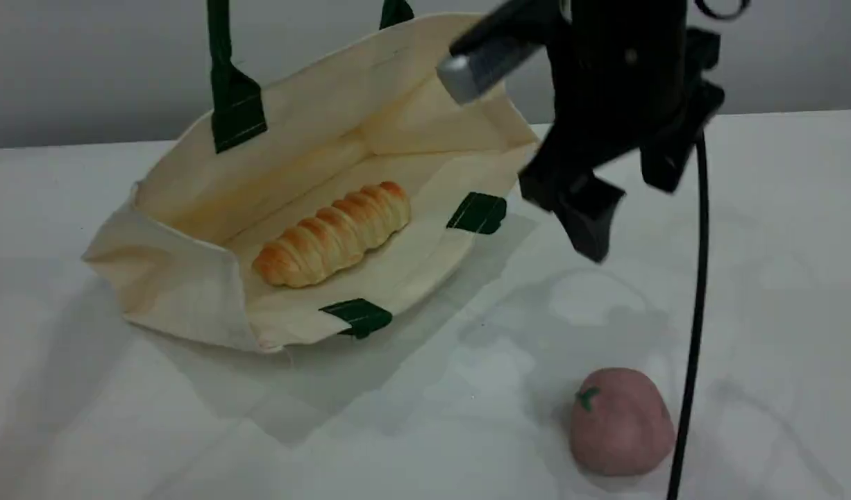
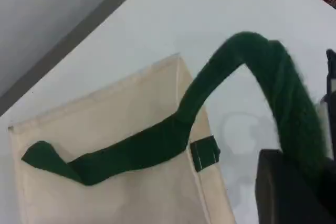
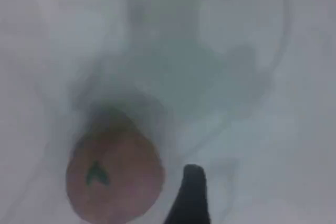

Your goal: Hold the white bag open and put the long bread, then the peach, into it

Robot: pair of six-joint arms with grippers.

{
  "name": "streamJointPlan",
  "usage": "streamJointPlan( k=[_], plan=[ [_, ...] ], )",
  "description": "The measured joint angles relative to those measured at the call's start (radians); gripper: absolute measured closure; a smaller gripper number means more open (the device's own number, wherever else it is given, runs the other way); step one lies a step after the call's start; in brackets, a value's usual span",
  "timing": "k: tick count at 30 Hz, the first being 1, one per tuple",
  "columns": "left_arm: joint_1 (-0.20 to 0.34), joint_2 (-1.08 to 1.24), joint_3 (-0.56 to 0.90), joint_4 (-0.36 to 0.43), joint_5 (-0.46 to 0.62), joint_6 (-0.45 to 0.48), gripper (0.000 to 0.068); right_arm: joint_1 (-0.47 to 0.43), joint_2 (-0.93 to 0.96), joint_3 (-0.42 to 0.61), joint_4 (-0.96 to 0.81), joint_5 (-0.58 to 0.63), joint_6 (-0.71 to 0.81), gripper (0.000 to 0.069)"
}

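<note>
The right claw hangs in the air above the table, to the right of the white bag and farther back than the peach. Its two fingers stand wide apart, with nothing between them, and they touch nothing.

The left claw is clenched on the green handle of the bag, and this lifts the upper side of the bag so that the mouth stands open. The long bread lies inside, on the lower side. The peach rests on the table, well apart from the bag.

The left claw is outside the scene view, where the handle it holds is cut off by the top edge. In its own wrist view only a dark corner of it shows. The right wrist view is very blurred: one dark fingertip and the peach beside it. A black cable hangs just to the right of the peach.
</note>
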Motion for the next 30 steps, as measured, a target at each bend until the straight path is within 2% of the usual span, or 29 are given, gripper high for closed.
streamJointPlan(
  k=[8,15,24,30],
  plan=[
    [0.0,0.0,0.0,0.0,0.0,0.001,0.0584,0.0,0.0,0.082,0.025,-0.033,0.06,0.0102],
    [0.0,0.0,0.0,0.0,0.0,0.001,0.0584,0.0,0.0,0.161,0.118,-0.056,0.059,0.0103],
    [0.0,0.0,0.0,0.001,0.0,0.006,0.0584,0.001,0.001,0.229,0.338,-0.158,-0.071,0.0103],
    [0.0,0.0,0.0,0.001,0.0,0.006,0.0584,0.001,0.005,0.239,0.355,-0.224,-0.08,0.0104]
  ],
)
